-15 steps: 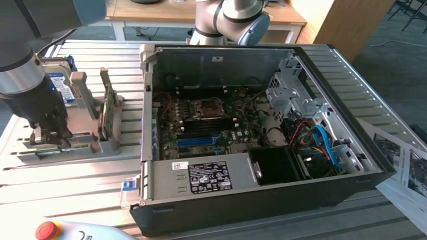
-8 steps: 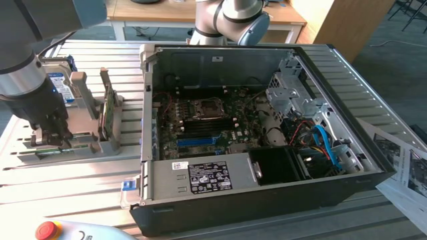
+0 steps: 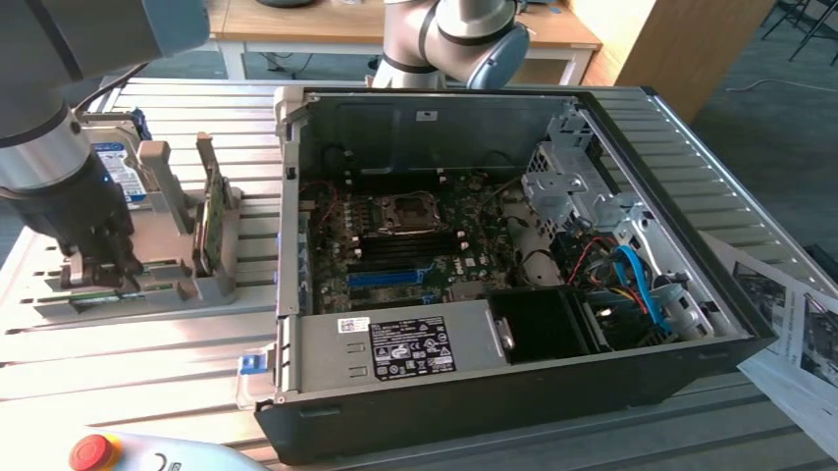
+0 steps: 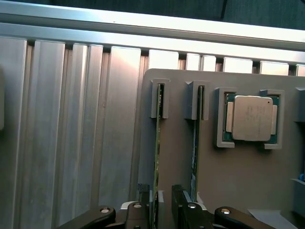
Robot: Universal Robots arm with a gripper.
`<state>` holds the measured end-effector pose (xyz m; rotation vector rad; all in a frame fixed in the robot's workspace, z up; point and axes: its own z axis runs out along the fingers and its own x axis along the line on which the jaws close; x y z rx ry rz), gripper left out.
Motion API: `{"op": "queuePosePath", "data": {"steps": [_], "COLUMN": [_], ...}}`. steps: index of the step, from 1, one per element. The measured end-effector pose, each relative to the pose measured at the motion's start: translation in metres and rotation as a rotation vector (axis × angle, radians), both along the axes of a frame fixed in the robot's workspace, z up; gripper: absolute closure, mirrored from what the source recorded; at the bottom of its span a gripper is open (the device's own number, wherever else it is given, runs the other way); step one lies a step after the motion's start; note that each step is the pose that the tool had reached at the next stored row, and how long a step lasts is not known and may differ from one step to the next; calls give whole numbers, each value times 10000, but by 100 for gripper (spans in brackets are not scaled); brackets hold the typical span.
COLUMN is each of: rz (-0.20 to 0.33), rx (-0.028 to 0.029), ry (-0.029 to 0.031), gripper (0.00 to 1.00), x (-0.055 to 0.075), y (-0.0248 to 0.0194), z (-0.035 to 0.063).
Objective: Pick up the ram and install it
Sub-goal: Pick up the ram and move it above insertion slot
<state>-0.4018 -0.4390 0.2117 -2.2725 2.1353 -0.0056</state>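
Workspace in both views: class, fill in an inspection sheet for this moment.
surface: slatted metal table, holding a grey holder and an open computer case.
job's things: ram on edge in the holder, a second stick beside it.
clutter: processor in the holder; papers.
gripper: gripper open, astride the ram.
cables: blue cable inside the case.
surroundings: wooden desk behind.

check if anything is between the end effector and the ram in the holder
nothing visible does: the end effector straddles the ram, which stands on edge in the grey holder, with fingers on either side
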Motion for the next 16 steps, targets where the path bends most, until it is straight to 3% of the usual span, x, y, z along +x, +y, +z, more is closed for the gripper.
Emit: {"op": "queuePosePath", "data": {"steps": [6, 16], "rz": [0, 2], "rx": [-1, 1], "ry": [0, -2], "gripper": [68, 68], "x": [-9, -8], "y": [-49, -49], "z": [-1, -40]}}
